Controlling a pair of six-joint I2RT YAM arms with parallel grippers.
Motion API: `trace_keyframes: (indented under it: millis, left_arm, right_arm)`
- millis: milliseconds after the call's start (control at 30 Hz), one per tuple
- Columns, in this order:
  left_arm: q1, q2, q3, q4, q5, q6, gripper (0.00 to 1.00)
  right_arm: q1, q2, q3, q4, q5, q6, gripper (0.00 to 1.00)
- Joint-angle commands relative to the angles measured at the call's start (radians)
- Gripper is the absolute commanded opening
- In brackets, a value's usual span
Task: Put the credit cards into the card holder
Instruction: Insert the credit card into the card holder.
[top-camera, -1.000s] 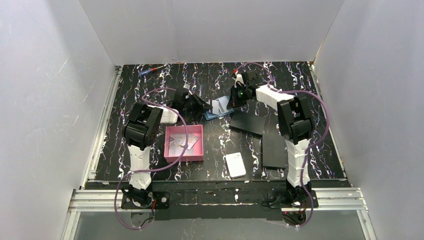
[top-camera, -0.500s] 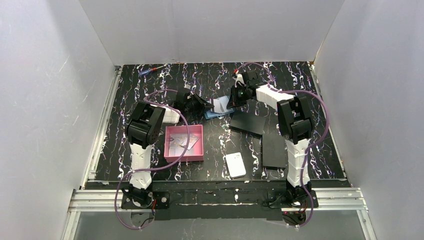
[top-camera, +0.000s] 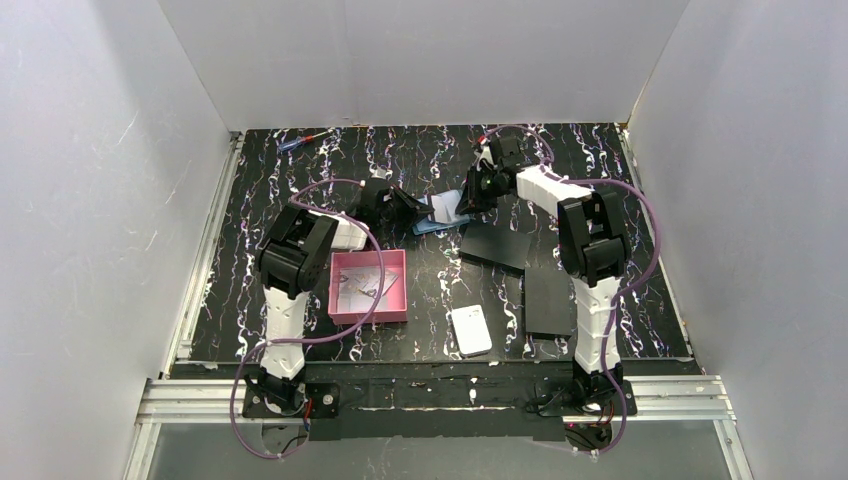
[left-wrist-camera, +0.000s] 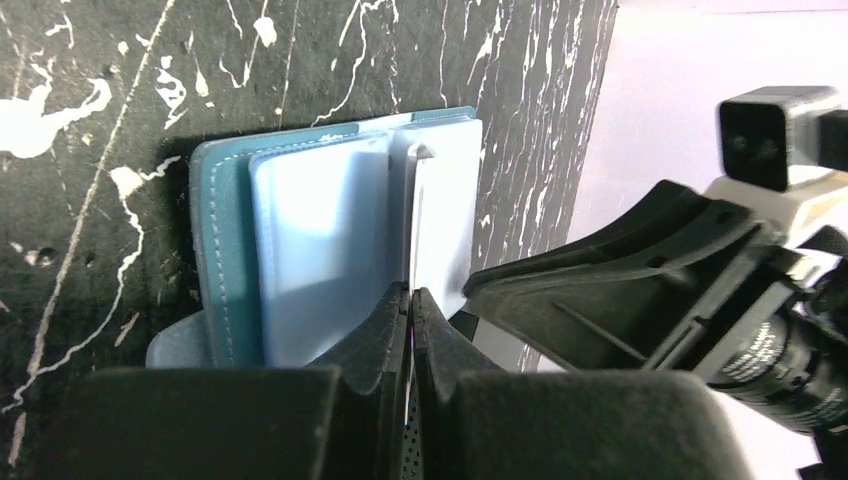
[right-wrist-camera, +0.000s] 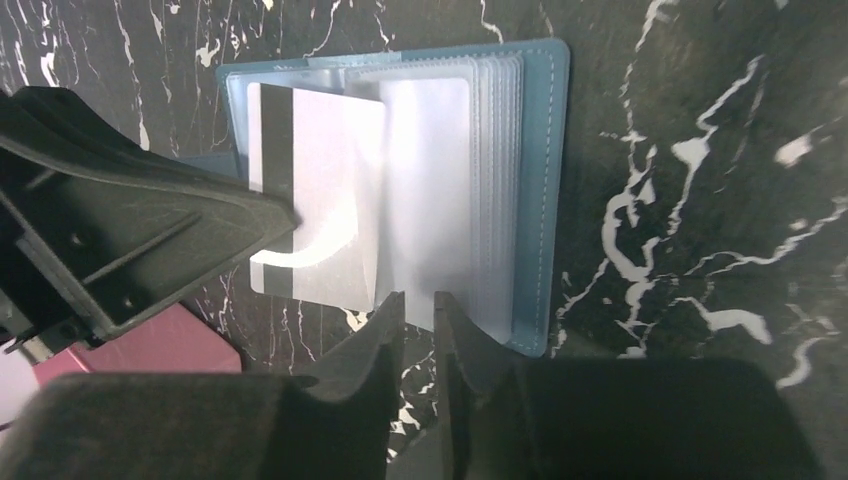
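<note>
Moved: left arm has swung rightward along the desk (top-camera: 300, 190), bringing the left gripper (top-camera: 408, 207) closer to the card holder (top-camera: 440, 214); right gripper (top-camera: 470, 193) has eased off a little and its jaws have parted.
Card holder, place: far middle of the desk, lying open and flat between the two grippers.
Card holder, look: teal-blue cover (right-wrist-camera: 548, 200) with pale stitching along the edge; inside, a stack of clear, frosted sleeves (right-wrist-camera: 430, 170) fanned toward the right side.
Credit card: pale whitish card (right-wrist-camera: 320, 200) with a dark stripe down one long edge, lying over the left part of the sleeves. Cannot tell whether any of it sits inside a sleeve.
Left jaws: clenched on the credit card, seen edge-on as a thin pale line in the left wrist view (left-wrist-camera: 415, 215).
Right jaws: released, a narrow gap between the tips, at the near edge of the sleeves (right-wrist-camera: 418, 300); nothing seen gripped.
Other cards: a few pale cards (top-camera: 362, 285) lie in the pink tray (top-camera: 368, 318), nearer the left arm's base, well apart from the holder.
</note>
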Motion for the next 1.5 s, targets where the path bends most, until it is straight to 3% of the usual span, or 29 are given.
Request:
trace_keyframes:
  millis: [0,200,367,600,733,1000,1467]
  left_arm:
    - [-0.007,0.036,0.009,-0.001,-0.008,0.029,0.00]
    - [-0.008,0.048,0.010,-0.001,0.002,0.034,0.00]
    - [-0.008,0.051,0.017,-0.001,-0.001,0.032,0.00]
    - [-0.008,0.060,0.023,0.002,0.002,0.024,0.00]
    - [-0.008,0.059,0.026,0.006,-0.003,0.020,0.00]
    - [-0.012,0.097,0.034,0.070,-0.042,-0.047,0.00]
    - [0.003,0.071,-0.022,0.130,-0.087,-0.019,0.00]
  right_arm:
    - [-0.015,0.006,0.101,-0.072,-0.005,-0.078,0.29]
    - [-0.015,0.016,0.142,-0.096,0.051,-0.170,0.44]
    - [-0.015,0.082,0.191,-0.114,0.046,-0.205,0.44]
    - [-0.017,0.114,0.167,-0.057,0.042,-0.180,0.29]
    - [-0.017,0.104,0.115,-0.017,0.002,-0.137,0.14]
    - [-0.017,0.042,-0.029,0.090,-0.029,0.028,0.02]
    - [-0.021,0.007,-0.081,0.107,-0.044,0.071,0.03]
